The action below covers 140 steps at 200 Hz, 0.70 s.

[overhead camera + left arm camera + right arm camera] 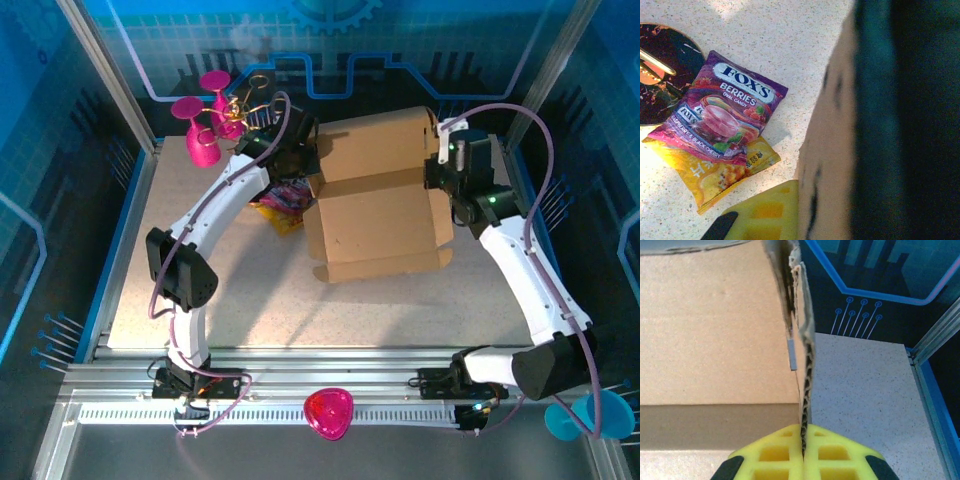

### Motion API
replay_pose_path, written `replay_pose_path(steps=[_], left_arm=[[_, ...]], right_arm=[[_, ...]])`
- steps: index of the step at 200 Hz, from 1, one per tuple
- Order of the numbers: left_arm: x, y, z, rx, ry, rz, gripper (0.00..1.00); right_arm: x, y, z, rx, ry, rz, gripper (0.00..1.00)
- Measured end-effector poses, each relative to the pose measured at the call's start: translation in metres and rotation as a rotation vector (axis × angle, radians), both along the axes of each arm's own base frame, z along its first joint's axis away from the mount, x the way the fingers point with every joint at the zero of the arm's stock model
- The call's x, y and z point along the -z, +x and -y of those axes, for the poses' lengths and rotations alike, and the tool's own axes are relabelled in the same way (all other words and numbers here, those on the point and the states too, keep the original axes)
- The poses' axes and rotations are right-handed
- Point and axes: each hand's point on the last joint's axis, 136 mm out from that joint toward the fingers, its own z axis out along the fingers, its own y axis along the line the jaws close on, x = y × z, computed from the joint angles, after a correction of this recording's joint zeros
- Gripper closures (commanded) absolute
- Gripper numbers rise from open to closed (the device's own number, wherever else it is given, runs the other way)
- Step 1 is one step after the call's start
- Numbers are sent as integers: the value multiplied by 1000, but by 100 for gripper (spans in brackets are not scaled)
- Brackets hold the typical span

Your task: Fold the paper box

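Half the left end effector (798, 207) behind a paper box (832, 145) flap

Top view, clock taken from the centre of the speckled table (250, 310):
- 11, far corner: pink goblets (200, 130), two I think, they overlap so it's hard to separate them. A gold wire piece (248, 100) sits just beside them.
- 11, nearer centre: purple Fox's Berries packet (727, 112) lying flat on top of a yellow packet (715, 175), partly covering it.
- Dark round disc (660, 75) just beside the purple packet, at its 9.
- 6, on the front rail: pink rounded piece (328, 412).
- 5, past the table corner: teal disc (575, 418).
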Motion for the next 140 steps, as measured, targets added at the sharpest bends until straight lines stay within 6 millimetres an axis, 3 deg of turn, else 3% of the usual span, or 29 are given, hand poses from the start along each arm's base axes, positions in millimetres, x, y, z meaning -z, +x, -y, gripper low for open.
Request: replay_pose_path(steps=[49, 71, 97, 140], left_arm=[[6, 0, 1, -3, 23, -13, 100], [7, 0, -1, 3, 41, -12, 100], [12, -1, -2, 17, 53, -15, 100], [15, -5, -6, 88, 22, -34, 100]], right_arm=[[21, 7, -26, 9, -79, -46, 100], [24, 14, -29, 15, -85, -59, 100], [19, 15, -25, -24, -15, -75, 81], [-12, 4, -20, -208, 275, -55, 37]])
